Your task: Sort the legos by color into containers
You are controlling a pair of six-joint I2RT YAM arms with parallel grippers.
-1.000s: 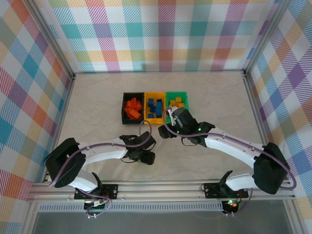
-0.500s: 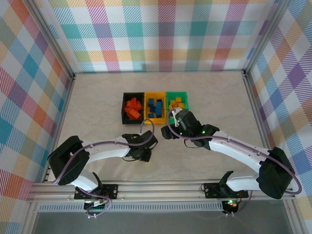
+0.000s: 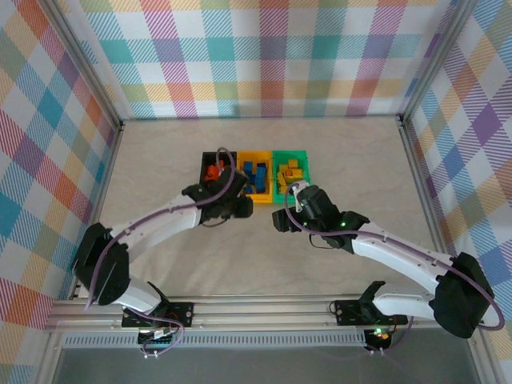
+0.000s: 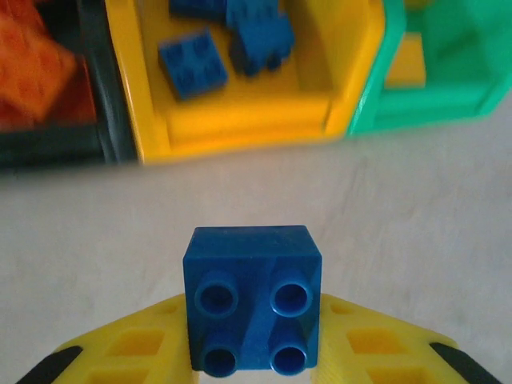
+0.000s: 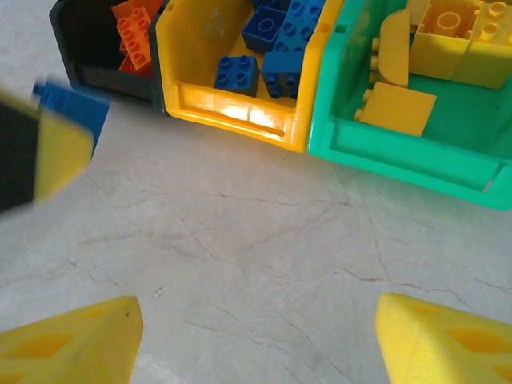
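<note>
Blue 2x2 brick (image 4: 252, 300) sits clamped between the yellow fingers (image 4: 120, 346) of the left gripper (image 3: 238, 210), lower centre of the left wrist view. Its studded face is turned toward the camera, four studs showing. Footprint is square, so no long axis. Any stud lettering is too soft to read. The brick is held over bare table (image 3: 160, 160), just short of the near wall of the yellow bin (image 5: 240, 112), which holds loose blue bricks (image 5: 236, 72). Black bin (image 3: 202, 178) with orange bricks (image 5: 132, 32) adjoins it on the left. Green bin (image 5: 384, 152) with yellow bricks (image 5: 448, 32) adjoins it on the right. In the top view the left arm stretches from lower left up toward centre, wrist just below the black and yellow bins. The right arm reaches from lower right. The right gripper (image 5: 256, 336) is near the green bin's front, fingers wide apart, only table between them.
</note>
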